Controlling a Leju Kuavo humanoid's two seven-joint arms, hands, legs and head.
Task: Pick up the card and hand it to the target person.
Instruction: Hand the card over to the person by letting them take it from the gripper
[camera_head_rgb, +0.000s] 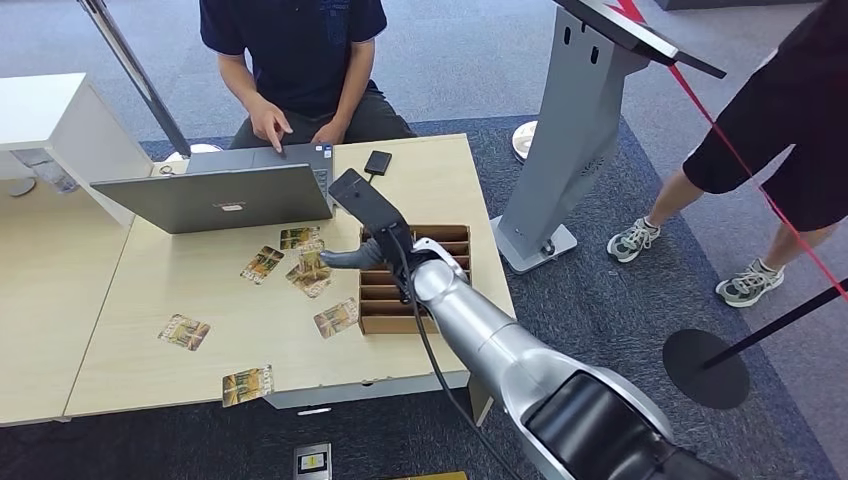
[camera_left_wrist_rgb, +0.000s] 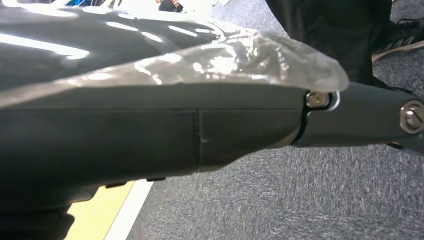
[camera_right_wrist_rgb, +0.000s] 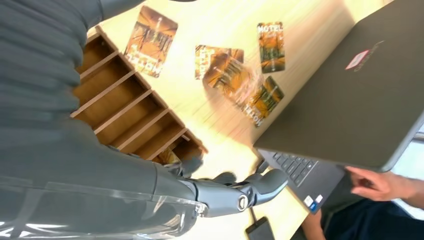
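- The desk (camera_head_rgb: 120, 330), pale wood, carries everything: an open grey laptop (camera_head_rgb: 215, 196) at its far side, a brown slotted box (camera_head_rgb: 385, 312) near its right edge, and picture cards scattered between them.
- A seated person (camera_head_rgb: 300, 60) works at the laptop from the far side. A second person (camera_head_rgb: 770, 150) stands on the carpet to the right, well apart from the desk. Which of them is the target I cannot tell.
- The right arm (camera_head_rgb: 490, 340) reaches in over the slotted box. The right hand (camera_head_rgb: 355, 257) hovers over the box's far end, its fingers (camera_right_wrist_rgb: 267, 182) stretched out and apart, holding nothing.
- The left hand: the left wrist view gives dark casing and carpet, and I cannot tell how its fingers lie. The right hand is plainly the nearer one.
- The cards: a small overlapping cluster (camera_head_rgb: 305, 258) lies just to the left of the right hand, towards the laptop; my guess is that the pick comes from here. The nearest card (camera_head_rgb: 312, 275) lies flat and askew, its long axis skewed to the desk's edges.
- Another card (camera_head_rgb: 336, 317) lies just beside the box, nearer the robot. Further cards lie well apart to the left.
- Writing: one card (camera_right_wrist_rgb: 270, 46) reads "MOTEL" along its short edge. The laptop lid bears a small red-and-white label, too small to read.
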